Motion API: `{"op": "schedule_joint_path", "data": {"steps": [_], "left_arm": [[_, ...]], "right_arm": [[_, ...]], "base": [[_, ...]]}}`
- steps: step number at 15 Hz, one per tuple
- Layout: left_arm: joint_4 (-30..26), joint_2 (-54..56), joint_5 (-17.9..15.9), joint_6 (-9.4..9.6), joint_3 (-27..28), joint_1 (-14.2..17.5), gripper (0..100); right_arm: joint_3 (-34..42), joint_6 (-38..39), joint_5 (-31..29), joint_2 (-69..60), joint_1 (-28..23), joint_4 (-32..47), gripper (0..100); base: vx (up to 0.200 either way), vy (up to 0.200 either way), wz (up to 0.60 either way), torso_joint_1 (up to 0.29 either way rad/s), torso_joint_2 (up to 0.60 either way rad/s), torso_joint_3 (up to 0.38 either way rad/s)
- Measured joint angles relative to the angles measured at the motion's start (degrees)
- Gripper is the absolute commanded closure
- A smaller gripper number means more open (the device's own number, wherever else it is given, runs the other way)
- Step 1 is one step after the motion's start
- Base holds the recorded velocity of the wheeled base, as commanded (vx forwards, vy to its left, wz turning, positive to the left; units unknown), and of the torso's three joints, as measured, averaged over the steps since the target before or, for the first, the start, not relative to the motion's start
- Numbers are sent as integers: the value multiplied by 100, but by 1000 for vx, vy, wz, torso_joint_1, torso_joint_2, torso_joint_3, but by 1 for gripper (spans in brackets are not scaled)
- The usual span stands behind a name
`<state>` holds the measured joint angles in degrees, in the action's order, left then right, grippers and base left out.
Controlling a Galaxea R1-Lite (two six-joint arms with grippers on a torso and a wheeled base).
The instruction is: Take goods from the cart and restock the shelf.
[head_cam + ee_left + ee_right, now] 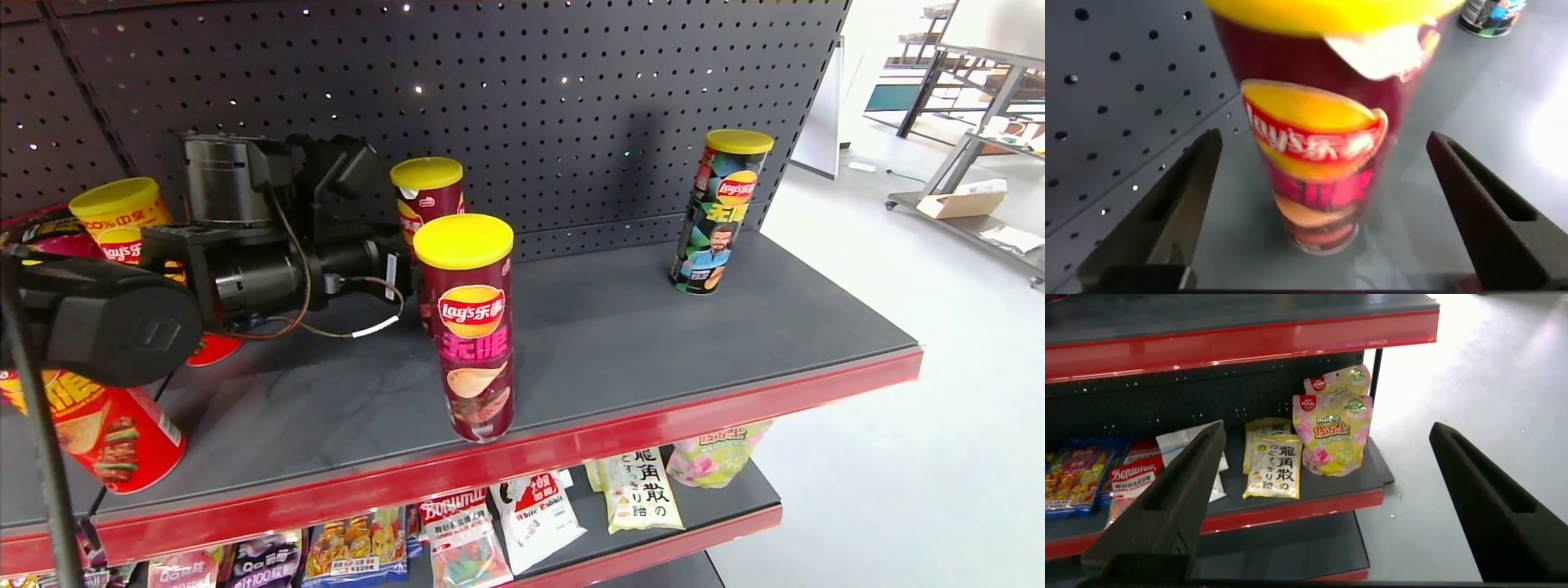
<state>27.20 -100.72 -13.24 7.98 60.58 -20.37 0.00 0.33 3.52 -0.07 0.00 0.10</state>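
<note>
Maroon chip can [1315, 180], yellow-lidded, upright at the back of the top shelf [653, 343], dead ahead between the left gripper's [1324, 140] wide-open jaws, untouched. Right gripper [1327, 429] equally agape, empty, well apart, facing snack bags [1331, 437] below.

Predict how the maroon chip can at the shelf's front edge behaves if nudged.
Tall and narrow, the maroon can likely tips easily. Its round wall suggests rolling once down. Standing by the red shelf edge, it might fall off.
</note>
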Motion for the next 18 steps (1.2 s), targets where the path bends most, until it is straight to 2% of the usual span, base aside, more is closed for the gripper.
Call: {"op": "schedule_joint_path", "data": {"steps": [3, 6, 8, 11, 14, 18], "left_arm": [[0, 522, 295, 0, -573, 6, 0], [-10, 1232, 879, -11, -1135, 28, 0], [-224, 1840, 1031, -13, -1603, 32, 0], [-1182, 2832, 1062, -66, -2044, 43, 0], [-2350, 3964, 1101, -315, -2254, 39, 0], [-3168, 5302, 1196, -397, -2593, 41, 0]], "right_arm": [[0, 0, -2, 0, 0, 0, 0], [0, 0, -2, 0, 0, 0, 0], [0, 2, -2, 0, 0, 0, 0], [0, 2, -2, 0, 0, 0, 0], [0, 2, -2, 0, 0, 0, 0], [0, 2, -2, 0, 0, 0, 0]], "base": [[0, 0, 0, 0, 0, 0], [0, 0, 0, 0, 0, 0], [0, 0, 0, 0, 0, 0], [0, 0, 0, 0, 0, 0], [0, 0, 0, 0, 0, 0], [0, 0, 0, 0, 0, 0]]}}
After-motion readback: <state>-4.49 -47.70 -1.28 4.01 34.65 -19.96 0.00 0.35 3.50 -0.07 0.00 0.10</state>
